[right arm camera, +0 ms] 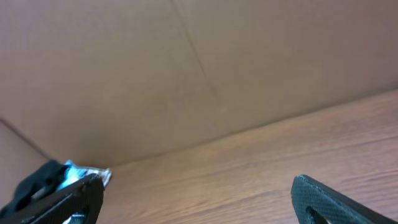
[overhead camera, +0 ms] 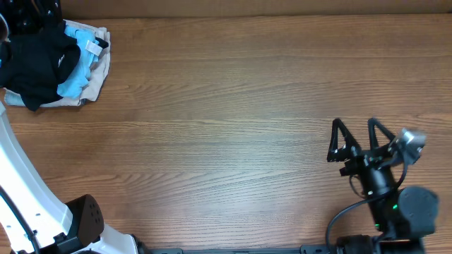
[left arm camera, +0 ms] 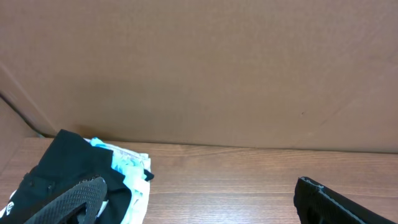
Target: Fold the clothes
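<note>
Got the black shirt (overhead camera: 32,67) crumpled in a heap at the far left corner of the tabletop (overhead camera: 233,106) — not spread out, not folded, just a lump. Sitting on top of a light blue garment (overhead camera: 74,79), itself lying over a beige garment (overhead camera: 100,70) peeking out along the right and near edges of the pile. Can spot a small white tag (overhead camera: 92,46) on the blue one, toward the far side. Can catch the same pile low on the left in the left wrist view, black fabric in front and blue-and-white bits behind, close to the plain brown wall (left arm camera: 199,68) at the back of the tabletop.

Moving out to the arms: seeing the left end effector (left arm camera: 198,186) spread wide with nothing between its fingers, one finger (left arm camera: 78,199) overlapping the black fabric in that view — can't tell whether touching it or just above it. Can't pick that end effector out for certain from overhead, only the white arm (overhead camera: 32,183) running up the left edge.

Then the right end effector (overhead camera: 354,125), well apart from the clothes, over by the right side of the tabletop, fingers standing wide and pointing toward the far edge, holding nothing. From its own wrist camera, just a glimpse of the pile far off at the left
</note>
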Controlling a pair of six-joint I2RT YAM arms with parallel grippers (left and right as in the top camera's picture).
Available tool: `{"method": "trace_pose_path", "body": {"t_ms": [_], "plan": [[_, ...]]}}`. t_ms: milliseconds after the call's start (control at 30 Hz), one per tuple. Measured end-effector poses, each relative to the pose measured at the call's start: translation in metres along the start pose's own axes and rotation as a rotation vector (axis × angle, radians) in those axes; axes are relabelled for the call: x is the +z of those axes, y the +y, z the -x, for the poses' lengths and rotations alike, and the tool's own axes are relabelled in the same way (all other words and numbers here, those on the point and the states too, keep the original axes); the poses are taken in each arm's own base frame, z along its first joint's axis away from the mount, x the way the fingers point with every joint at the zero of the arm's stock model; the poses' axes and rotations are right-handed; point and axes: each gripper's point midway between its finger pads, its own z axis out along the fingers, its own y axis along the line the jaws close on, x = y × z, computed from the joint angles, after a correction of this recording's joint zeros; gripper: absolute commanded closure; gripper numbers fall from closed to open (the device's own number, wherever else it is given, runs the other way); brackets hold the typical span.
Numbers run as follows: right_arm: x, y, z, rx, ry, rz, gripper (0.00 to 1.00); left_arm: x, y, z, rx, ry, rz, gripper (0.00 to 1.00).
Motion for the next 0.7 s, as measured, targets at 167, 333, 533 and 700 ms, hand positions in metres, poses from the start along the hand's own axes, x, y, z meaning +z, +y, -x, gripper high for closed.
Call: {"method": "trace_pose_path", "body": {"t_ms": [167, 333, 533, 700], "plan": [[-0.006, -0.022, -0.031, -0.004, -0.069, -0.035, 0.00, 0.000, 0.000, 0.000, 0.000, 0.000, 0.000, 0.00], [-0.008, -0.037, -0.060, -0.024, -0.070, -0.056, 0.00, 0.000, 0.000, 0.000, 0.000, 0.000, 0.000, 0.00], [-0.007, -0.044, -0.088, -0.111, -0.038, -0.044, 0.00, 0.000, 0.000, 0.000, 0.000, 0.000, 0.000, 0.00], [-0.004, -0.055, -0.112, -0.146, 0.009, -0.054, 0.00, 0.000, 0.000, 0.000, 0.000, 0.000, 0.000, 0.00]]}}
